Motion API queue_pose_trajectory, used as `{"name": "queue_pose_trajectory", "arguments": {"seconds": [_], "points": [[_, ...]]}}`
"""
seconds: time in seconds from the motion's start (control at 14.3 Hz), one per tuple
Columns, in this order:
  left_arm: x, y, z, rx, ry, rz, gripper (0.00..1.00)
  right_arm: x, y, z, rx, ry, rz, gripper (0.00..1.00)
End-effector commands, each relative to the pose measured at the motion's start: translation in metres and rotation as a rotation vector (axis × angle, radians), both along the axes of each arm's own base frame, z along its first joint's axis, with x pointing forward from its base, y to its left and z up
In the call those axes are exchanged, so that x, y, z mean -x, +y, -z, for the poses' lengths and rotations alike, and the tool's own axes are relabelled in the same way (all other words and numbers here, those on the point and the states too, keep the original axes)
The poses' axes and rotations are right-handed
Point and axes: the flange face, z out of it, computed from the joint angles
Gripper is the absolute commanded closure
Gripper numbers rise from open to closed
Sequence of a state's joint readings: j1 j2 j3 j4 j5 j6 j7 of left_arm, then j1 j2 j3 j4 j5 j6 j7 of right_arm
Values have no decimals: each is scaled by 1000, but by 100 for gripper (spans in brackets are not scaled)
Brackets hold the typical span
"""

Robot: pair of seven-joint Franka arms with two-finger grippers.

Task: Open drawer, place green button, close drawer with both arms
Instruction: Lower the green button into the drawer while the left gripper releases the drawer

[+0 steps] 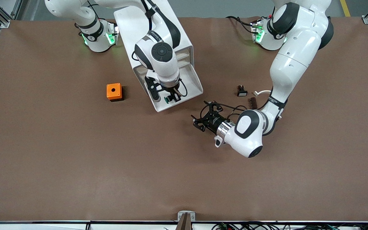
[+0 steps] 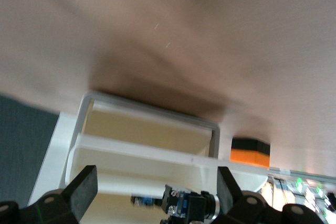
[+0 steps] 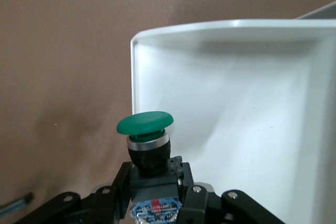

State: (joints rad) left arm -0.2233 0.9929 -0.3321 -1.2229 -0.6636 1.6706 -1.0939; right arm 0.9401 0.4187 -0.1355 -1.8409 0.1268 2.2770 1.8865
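Holding the button [image 3: 145, 145] clenched in my right hand [image 1: 170, 97], green cap sideways, right over the pulled-out drawer [image 1: 188, 83], its bare floor directly below. My left hand [image 1: 201, 120] waits released above the surface just beside the drawer's front, nearest for the push shut.

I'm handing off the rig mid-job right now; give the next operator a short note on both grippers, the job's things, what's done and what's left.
Right gripper: shut on the button, held over the open drawer, near its front edge.
Left gripper: open, empty, low over the table just in front of the drawer, toward the left arm's end.
Done: drawer pulled out of the cabinet; button picked up.
Left: release the button into the drawer, withdraw the right arm, push the drawer shut.
Not part of the job: orange box, black button with white cap.
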Motion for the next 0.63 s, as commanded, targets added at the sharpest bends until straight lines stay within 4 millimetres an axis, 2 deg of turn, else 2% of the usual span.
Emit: {"name": "queue_pose_trajectory", "arguments": {"seconds": [0.0,0.21,0.28,0.35,0.42,0.56], "points": [[-10,-2,-29,-45,-204,60,0,6,3,10,10,-16,13,100],[-10,-16,-40,-124,-364,138,0,6,3,16,15,-14,13,100],[-13,-15,-43,-143,-401,148,0,5,3,15,16,-13,14,91],[-17,-15,-48,-158,-440,150,0,3,2,13,16,-12,17,74],[-18,-18,-53,-176,-481,162,0,2,1,12,17,-11,20,51],[-21,-19,-65,-225,-571,208,0,-2,-1,7,15,-14,22,23]]}}
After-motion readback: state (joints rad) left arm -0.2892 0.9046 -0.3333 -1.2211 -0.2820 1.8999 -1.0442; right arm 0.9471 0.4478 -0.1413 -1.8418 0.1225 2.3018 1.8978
